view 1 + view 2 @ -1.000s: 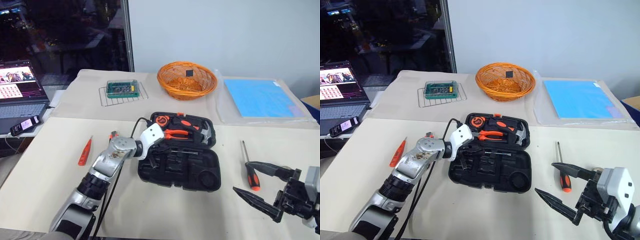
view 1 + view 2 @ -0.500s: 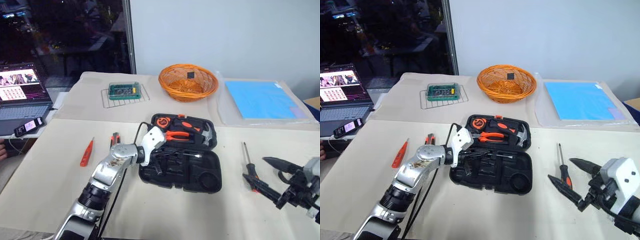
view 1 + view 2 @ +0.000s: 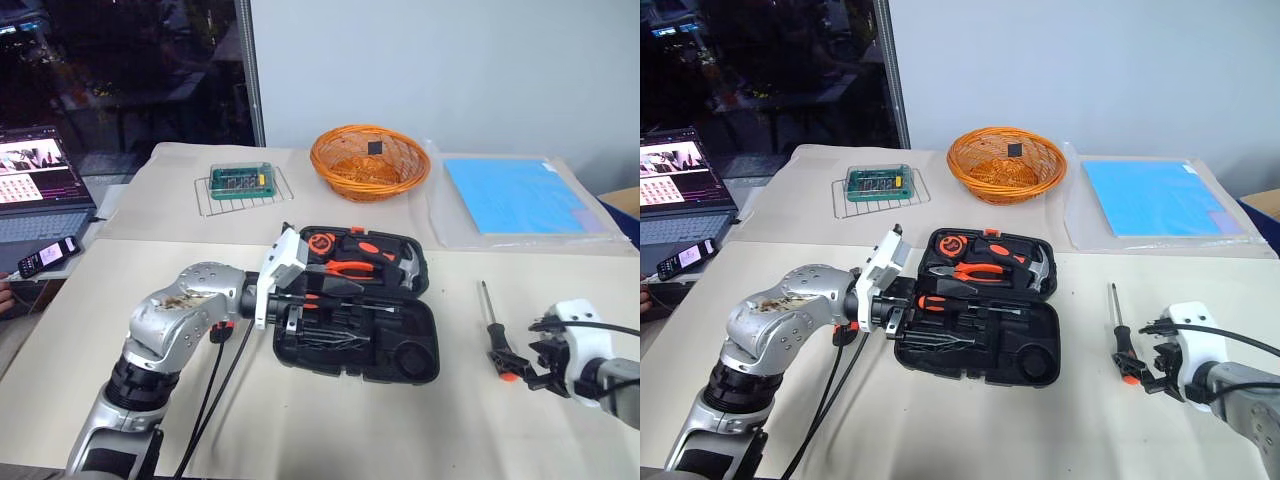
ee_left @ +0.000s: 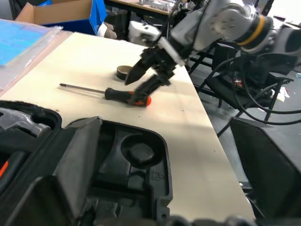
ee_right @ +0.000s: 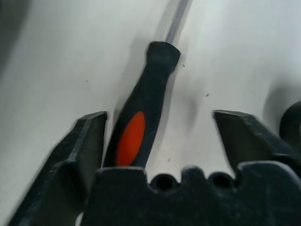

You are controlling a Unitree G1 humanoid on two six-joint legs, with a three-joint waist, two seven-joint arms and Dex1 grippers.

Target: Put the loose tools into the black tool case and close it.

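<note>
- right gripper at lower right, jaws apart astride the black-and-orange screwdriver on the counter.
- left gripper jaws spread wide over the open black tool case, frame centre.

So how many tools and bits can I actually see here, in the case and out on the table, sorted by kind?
Screwdrivers: 2
Pliers: 1
Hammer: 1
Tape measure: 1
Tape roll: 1
Cutter: 1
Total: at least 7, plus the bits in the green box

Beige table, grey wall, dark window.
</note>
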